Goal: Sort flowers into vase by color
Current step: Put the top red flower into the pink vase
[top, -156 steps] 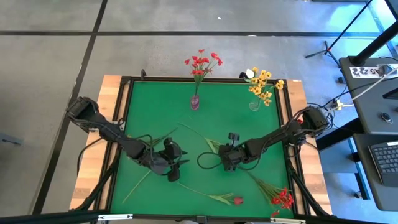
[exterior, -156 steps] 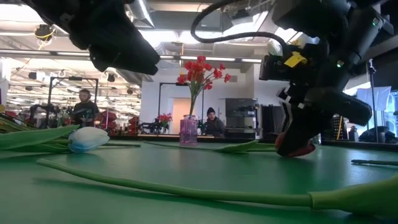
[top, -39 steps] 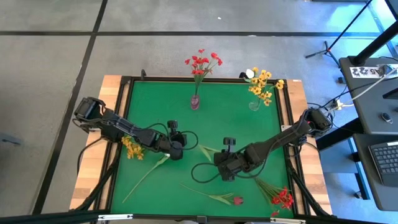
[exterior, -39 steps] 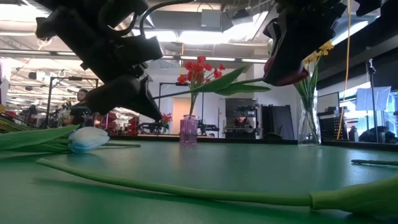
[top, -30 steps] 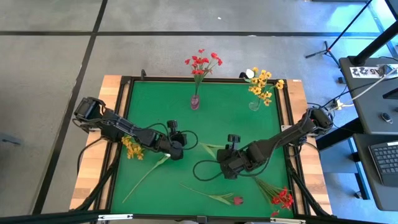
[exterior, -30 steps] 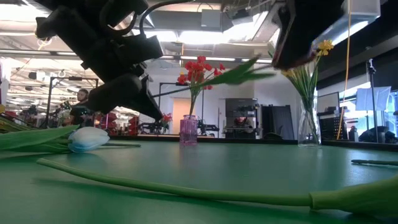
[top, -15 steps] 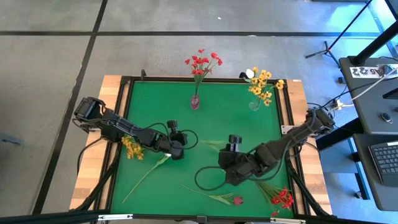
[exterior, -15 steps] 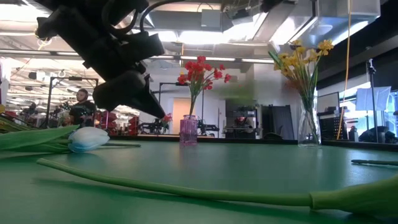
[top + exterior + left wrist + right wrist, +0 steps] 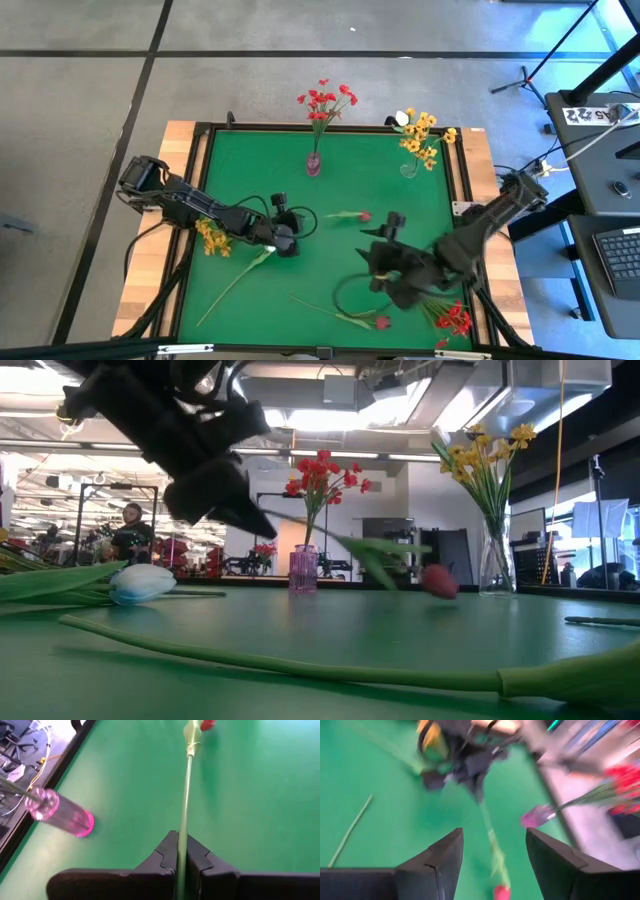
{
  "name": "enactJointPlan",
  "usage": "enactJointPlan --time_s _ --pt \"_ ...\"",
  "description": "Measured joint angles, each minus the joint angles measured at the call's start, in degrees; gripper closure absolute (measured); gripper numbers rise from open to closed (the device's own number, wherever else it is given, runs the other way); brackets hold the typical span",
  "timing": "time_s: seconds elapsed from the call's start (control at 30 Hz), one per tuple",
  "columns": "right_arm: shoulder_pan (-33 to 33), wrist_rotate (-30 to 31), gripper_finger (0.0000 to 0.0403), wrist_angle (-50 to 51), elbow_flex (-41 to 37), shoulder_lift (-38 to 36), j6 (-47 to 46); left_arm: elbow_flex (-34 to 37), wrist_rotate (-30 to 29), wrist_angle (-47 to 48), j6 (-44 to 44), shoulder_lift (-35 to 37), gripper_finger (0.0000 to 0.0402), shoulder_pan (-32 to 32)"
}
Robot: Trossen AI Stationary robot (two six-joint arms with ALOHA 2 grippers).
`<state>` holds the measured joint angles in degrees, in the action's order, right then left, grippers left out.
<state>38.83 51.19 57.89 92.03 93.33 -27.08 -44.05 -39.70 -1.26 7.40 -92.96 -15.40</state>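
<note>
high view, centre frame: left gripper (image 9: 291,240) pinches the dark red bud's stem (image 9: 340,215), right gripper (image 9: 385,262) spread empty; best keep it level while swinging toward the pink vase (image 9: 314,164)

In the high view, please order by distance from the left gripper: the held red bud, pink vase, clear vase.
From the left gripper:
1. Held red bud, toward table centre.
2. Pink vase, far edge, middle.
3. Clear vase, far right corner.

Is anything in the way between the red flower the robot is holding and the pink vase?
Nothing visible. The left gripper is shut on the green-stemmed dark red bud, and only bare green table lies between it and the small pink glass vase.
</note>
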Motion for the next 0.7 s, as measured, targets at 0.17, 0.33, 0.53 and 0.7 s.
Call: enactJointPlan --time_s 0.17,0.33,0.53,0.7 --pt "7.0 14.4 0.0187 -3.0 -3.2 -1.8 -5.7 0.0 0.8 -6.9 -2.4 0.2 0.0401 0.0" --pt "11.3 20.8 0.0188 -4.2 -10.5 -1.9 -18.8 0.0 2.1 -12.7 -3.4 0.3 0.0402 0.5" --pt "11.4 22.4 0.0187 -14.6 -21.0 -1.9 -27.1 0.0 2.2 -20.5 -3.5 0.3 0.0401 1.5" --pt "10.6 20.9 0.0188 -29.2 -27.8 -1.9 -23.7 0.0 3.6 -27.1 -3.5 0.3 0.0401 2.9"
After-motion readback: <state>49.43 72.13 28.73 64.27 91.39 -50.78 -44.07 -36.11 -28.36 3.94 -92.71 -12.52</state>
